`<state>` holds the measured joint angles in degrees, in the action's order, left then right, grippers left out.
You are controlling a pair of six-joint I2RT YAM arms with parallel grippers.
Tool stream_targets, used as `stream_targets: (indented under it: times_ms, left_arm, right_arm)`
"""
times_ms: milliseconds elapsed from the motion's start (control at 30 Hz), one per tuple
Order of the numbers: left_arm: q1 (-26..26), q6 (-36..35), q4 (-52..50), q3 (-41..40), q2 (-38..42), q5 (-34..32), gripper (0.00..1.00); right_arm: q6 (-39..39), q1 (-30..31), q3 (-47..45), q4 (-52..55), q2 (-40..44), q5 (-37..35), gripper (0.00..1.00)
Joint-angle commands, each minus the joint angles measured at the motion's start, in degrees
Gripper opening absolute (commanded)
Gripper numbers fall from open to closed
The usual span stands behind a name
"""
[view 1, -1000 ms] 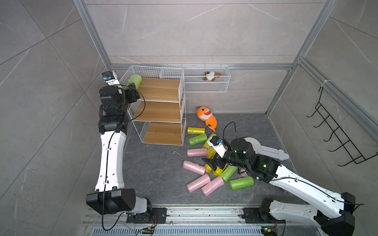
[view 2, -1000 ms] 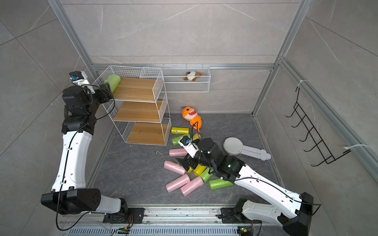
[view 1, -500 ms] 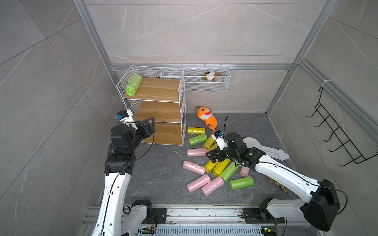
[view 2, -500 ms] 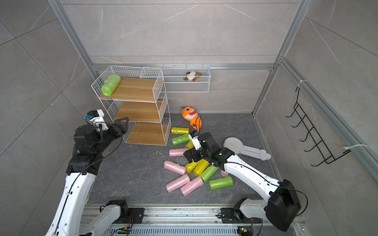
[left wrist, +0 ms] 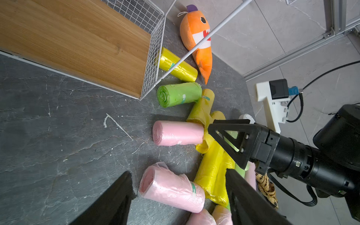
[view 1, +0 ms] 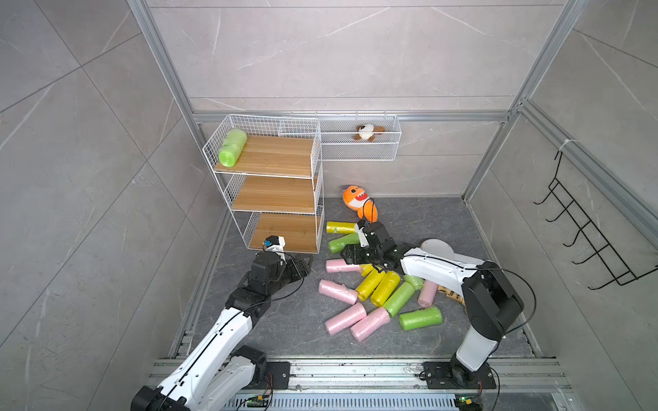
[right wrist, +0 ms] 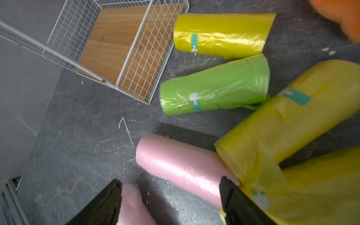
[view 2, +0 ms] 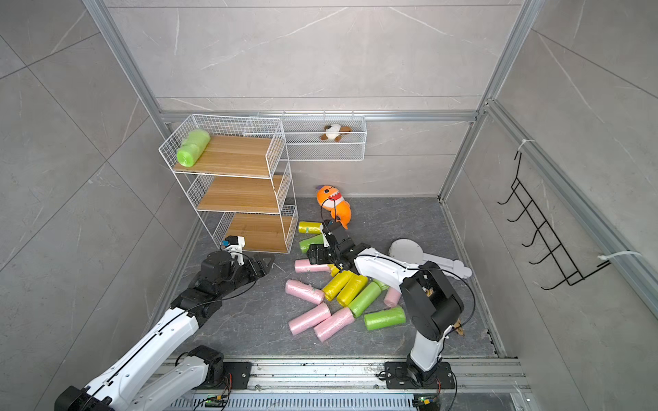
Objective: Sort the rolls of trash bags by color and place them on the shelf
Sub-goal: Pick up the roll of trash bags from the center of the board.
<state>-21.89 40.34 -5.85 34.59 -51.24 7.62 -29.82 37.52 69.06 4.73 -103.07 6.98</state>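
The shelf (view 1: 274,194) (view 2: 245,194) stands at the back left, a white wire rack with three wood boards. One lime green roll (view 1: 232,147) (view 2: 193,147) lies on its top board. The other rolls of trash bags lie loose on the floor: pink (view 1: 338,265), yellow (view 1: 340,227) and green (view 1: 341,243) nearest the shelf. My right gripper (view 1: 350,254) (right wrist: 169,180) hangs open over the pink roll (right wrist: 181,167), gripping nothing. My left gripper (view 1: 302,265) (left wrist: 178,173) is open and empty, low by the bottom board, facing another pink roll (left wrist: 171,189).
An orange plush shark (view 1: 358,201) lies behind the pile. A long wire basket (view 1: 359,153) on the back wall holds a small plush. A white round paddle (view 1: 436,247) lies right of the pile. Black hooks (view 1: 584,242) hang on the right wall.
My left arm came down from the top board, leaving the green roll there, to above the floor by the bottom board. My right gripper shifted toward the shelf over the pink roll, jaws narrowing slightly.
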Motion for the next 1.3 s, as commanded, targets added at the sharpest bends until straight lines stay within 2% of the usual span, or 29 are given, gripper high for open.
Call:
stream_targets:
  times_ms: [0, 300, 533, 633, 800, 1000, 1267]
  left_arm:
    - [-0.3, -0.3, 5.6, 0.0, -0.2, -2.6, 0.78]
    - [-0.4, -3.0, 6.8, -1.4, -1.0, -2.8, 0.79]
    - [-0.4, -3.7, 8.1, -1.6, -0.8, -1.8, 0.79]
    - [-0.4, -4.1, 8.5, -1.7, -0.6, -1.8, 0.79]
    - [-0.4, -4.8, 8.8, -2.0, -0.3, -1.8, 0.80]
    - [-0.4, -6.0, 7.8, -2.2, 0.1, -2.1, 0.80]
    - [-0.4, -6.7, 7.3, -2.0, 1.5, -2.5, 0.80]
  right_arm:
    - [-6.7, -0.2, 4.1, -3.3, -4.1, -1.3, 0.81]
    - [-21.5, -0.2, 12.3, -0.7, -13.2, -4.1, 0.81]
    - [-34.0, -0.2, 17.4, 6.2, -18.1, -8.0, 0.83]
    - [-38.4, -0.2, 18.6, 9.2, -19.3, -11.4, 0.81]
    - [-42.8, -0.8, 22.2, 12.2, -21.3, -15.6, 0.81]
    - [-45.4, -2.3, 26.7, 16.1, -24.7, -16.7, 0.87]
    - [-46.4, -3.0, 28.6, 17.6, -27.2, -16.7, 0.79]
